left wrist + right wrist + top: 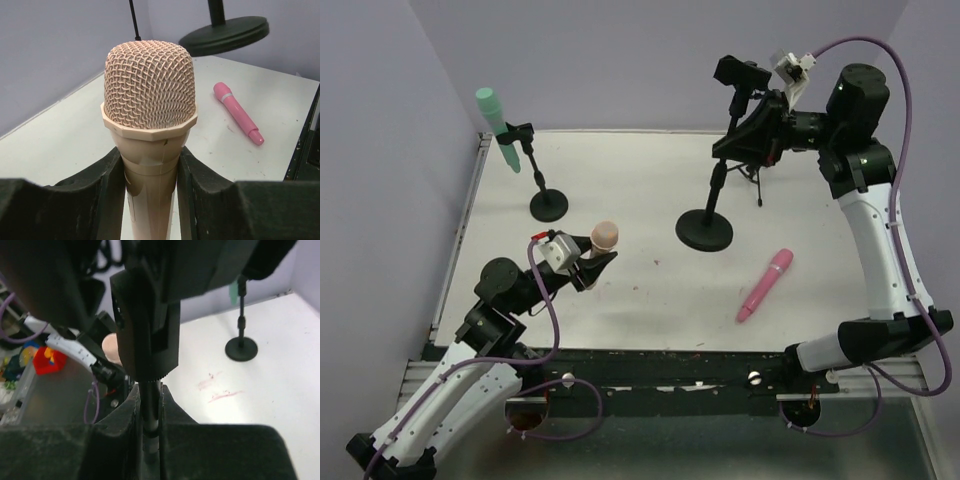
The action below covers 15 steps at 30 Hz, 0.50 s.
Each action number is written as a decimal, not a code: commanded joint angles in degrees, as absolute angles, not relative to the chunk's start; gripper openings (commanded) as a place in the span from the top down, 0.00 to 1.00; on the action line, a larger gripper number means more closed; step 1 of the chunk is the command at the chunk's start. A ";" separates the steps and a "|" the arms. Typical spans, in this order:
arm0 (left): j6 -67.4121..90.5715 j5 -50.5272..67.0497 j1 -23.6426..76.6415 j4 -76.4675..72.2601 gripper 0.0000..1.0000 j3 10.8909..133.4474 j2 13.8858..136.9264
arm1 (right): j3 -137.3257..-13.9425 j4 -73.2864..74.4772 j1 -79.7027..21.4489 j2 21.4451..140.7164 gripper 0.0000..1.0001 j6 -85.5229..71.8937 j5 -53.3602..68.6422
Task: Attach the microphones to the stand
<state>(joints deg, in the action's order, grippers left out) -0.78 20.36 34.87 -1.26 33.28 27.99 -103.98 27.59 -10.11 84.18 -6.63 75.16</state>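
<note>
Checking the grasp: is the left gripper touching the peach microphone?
Touching. The left wrist view shows the left gripper with both fingers pressed against the peach microphone below its head, no gap.

A mint green microphone (495, 125) sits clipped, head up and tilted, in the small stand (548, 205) at the table's (650, 180) far left; the left gripper (592, 265) clasps the peach microphone (604, 236) by its handle, head raised; the right gripper (730, 148) is closed on the pole of the larger stand (704, 230); the pink microphone (766, 285) lies flat to the right of that stand's base, apart from it.
</note>
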 commanded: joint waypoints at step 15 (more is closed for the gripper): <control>-0.35 22.59 34.28 -3.60 0.99 32.87 27.51 | -66.11 -3.15 -13.00 76.38 0.99 6.24 54.32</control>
